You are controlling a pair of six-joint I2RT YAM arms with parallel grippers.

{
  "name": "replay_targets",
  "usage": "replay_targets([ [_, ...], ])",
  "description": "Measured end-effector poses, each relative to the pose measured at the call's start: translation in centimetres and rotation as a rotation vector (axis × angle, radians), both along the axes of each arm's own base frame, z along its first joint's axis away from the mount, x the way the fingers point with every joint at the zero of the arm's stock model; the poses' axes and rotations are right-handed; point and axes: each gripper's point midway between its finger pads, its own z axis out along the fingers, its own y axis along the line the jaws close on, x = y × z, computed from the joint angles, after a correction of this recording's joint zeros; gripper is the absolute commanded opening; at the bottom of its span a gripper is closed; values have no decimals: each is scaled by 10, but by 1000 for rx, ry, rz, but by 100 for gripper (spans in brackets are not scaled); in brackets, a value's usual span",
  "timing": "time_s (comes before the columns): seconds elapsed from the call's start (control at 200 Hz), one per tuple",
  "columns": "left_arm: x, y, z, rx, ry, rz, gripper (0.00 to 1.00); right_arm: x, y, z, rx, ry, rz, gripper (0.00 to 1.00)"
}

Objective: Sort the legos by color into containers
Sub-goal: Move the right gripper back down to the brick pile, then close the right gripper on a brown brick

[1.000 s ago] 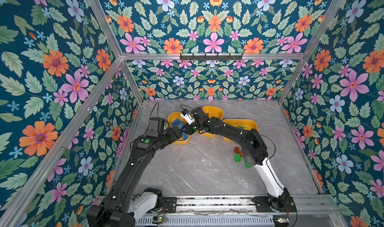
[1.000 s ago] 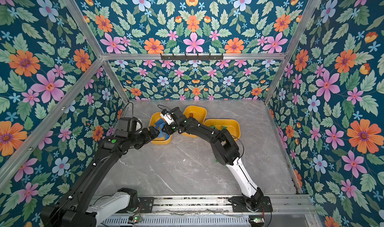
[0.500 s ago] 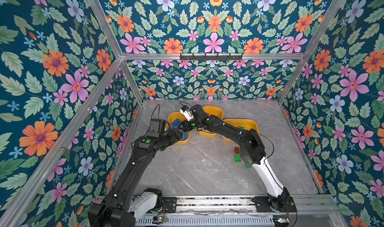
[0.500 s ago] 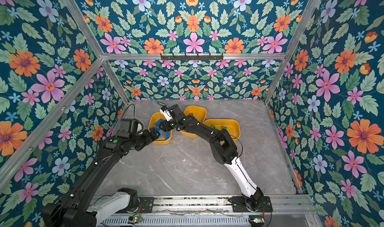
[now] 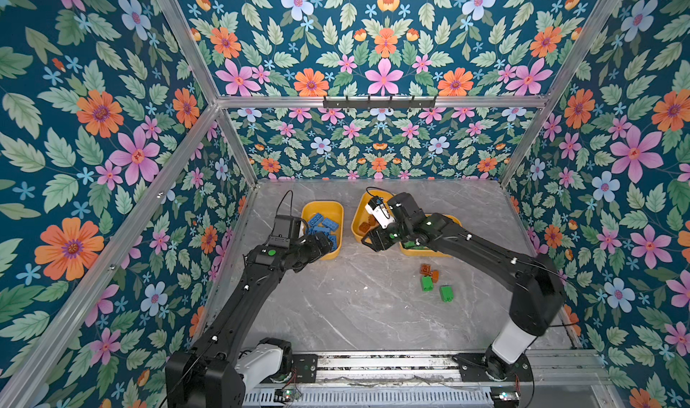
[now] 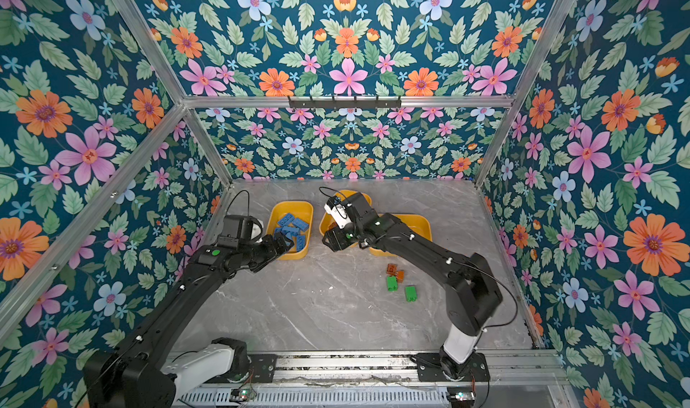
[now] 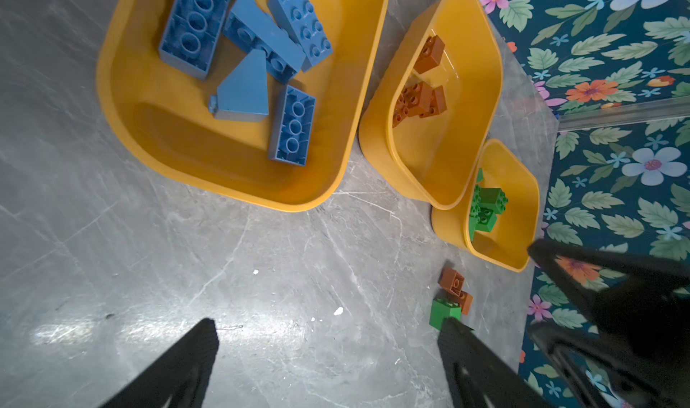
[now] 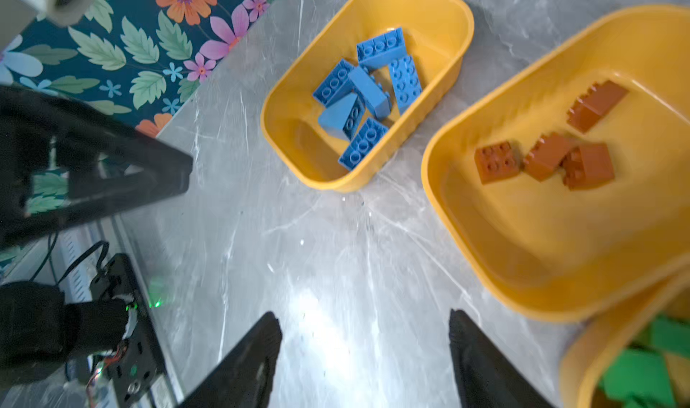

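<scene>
The right claw (image 8: 364, 315) has pulled back from the blue tub (image 5: 322, 203) and spread its jaws — nothing between them now, so the blue bricks (image 5: 321, 224) look sorted. The left claw (image 7: 328, 322) gapes empty too — two brown bricks (image 5: 425, 269) and two green bricks (image 5: 426, 283) wait on the table (image 5: 354, 312)

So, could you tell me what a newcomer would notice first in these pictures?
The loud floral wallpaper on every wall grabs the eye first. Next come three yellow tubs at the back of the grey table, the left one holding blue bricks. A few green and brown bricks lie loose on the table's right side.
</scene>
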Motion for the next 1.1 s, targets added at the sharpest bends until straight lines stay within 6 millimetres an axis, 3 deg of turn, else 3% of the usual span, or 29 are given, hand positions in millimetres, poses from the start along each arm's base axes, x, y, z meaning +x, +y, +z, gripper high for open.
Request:
replay_targets([
  [0.175, 7, -12, 3, -47, -17, -34, 95, -27, -65, -10, -109, 59, -144, 73],
  [0.32, 12, -18, 2, -73, -20, -52, 94, -42, -111, -36, -205, 143, -306, 71],
  [0.465, 15, -22, 2, -86, -16, -65, 95, -44, -146, -62, -251, 230, -492, 68],
  [0.71, 17, -26, 4, -100, -23, -82, 95, -32, -158, -101, -262, 331, -669, 62],
  [1.1, 14, -26, -3, -93, -10, -93, 95, -17, -159, -144, -316, 406, -763, 60],
])
